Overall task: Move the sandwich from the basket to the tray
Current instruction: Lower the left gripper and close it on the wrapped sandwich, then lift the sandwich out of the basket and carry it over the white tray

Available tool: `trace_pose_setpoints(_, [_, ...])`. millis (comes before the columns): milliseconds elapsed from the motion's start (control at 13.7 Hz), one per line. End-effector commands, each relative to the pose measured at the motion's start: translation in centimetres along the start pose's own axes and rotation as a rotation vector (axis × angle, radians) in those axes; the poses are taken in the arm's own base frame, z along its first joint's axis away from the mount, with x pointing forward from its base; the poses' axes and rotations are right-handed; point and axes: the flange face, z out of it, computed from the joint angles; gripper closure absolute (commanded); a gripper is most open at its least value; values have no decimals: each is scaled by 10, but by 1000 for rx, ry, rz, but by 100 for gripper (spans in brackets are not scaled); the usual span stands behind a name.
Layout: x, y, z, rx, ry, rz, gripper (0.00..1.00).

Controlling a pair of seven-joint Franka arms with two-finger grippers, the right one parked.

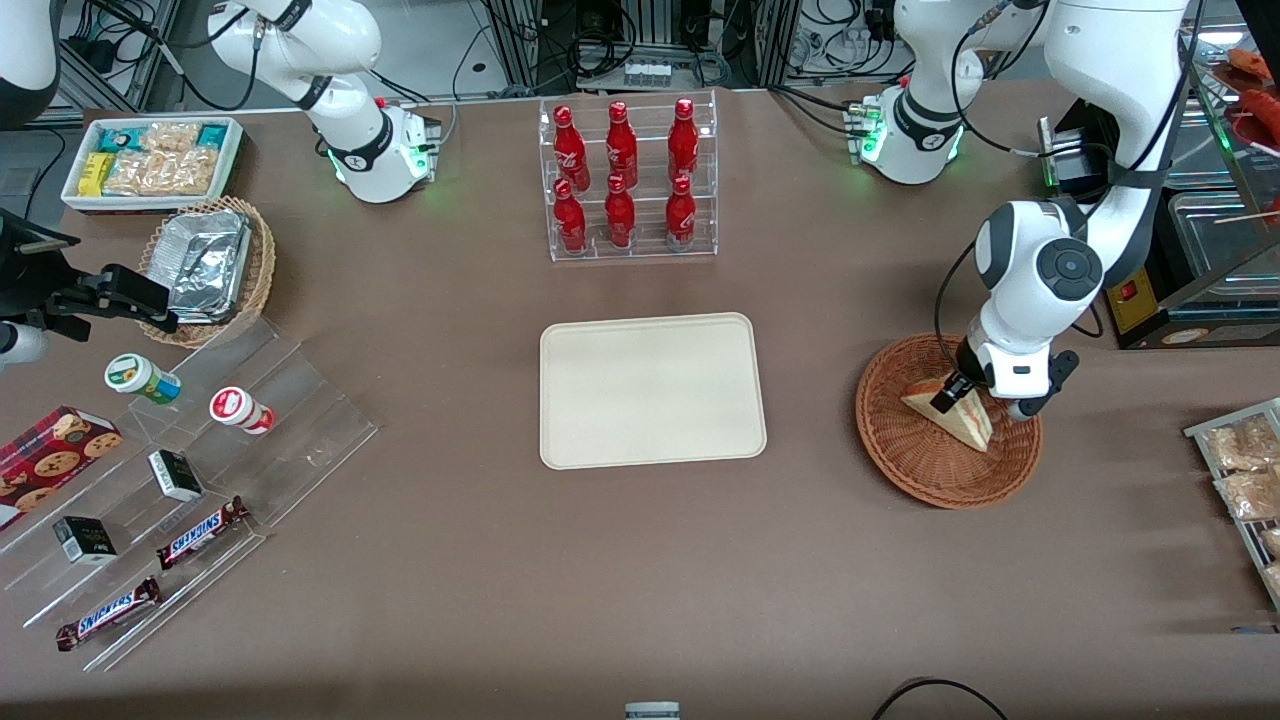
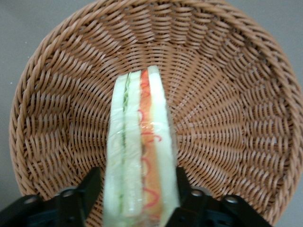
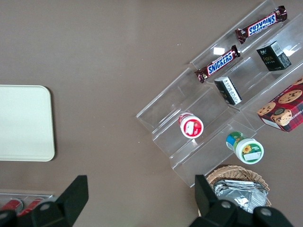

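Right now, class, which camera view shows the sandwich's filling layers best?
The left wrist view: the sandwich stands edge-on in the basket, red and green layers plain, the gripper shut on it. The front view shows only a pale wedge. The right wrist view misses it.

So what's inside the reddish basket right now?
Only the sandwich, standing on edge between the gripper fingers. The sandwich covers the basket weave directly beneath it.

Sandwich in the basket, tray bare

The wrapped triangular sandwich (image 1: 958,413) stands on edge inside the reddish-brown wicker basket (image 1: 905,452), well apart from the flat cream tray (image 1: 650,390); gripper (image 2: 137,194) clamps it.
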Motion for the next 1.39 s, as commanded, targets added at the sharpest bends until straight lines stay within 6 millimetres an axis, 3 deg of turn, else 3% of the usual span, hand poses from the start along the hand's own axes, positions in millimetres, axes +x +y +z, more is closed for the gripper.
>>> trace_pose_setpoints(0, [9, 9, -13, -12, 18, -17, 100])
trace_pose_setpoints(146, [16, 16, -34, 18, 7, 1, 100])
trace_pose_setpoints(292, [24, 29, -85, 110, -17, 59, 100])
trace_pose_setpoints(510, [-2, 84, -190, 224, -87, 192, 100])
trace_pose_setpoints(656, [-40, 118, -226, 219, -87, 264, 100])
trace_pose_setpoints(875, [-116, 169, -220, 192, -108, 416, 100])
trace_pose_setpoints(1094, [-198, 242, -186, 188, -143, 560, 100])
trace_pose_setpoints(1312, [-255, 289, -147, 160, -156, 654, 100])
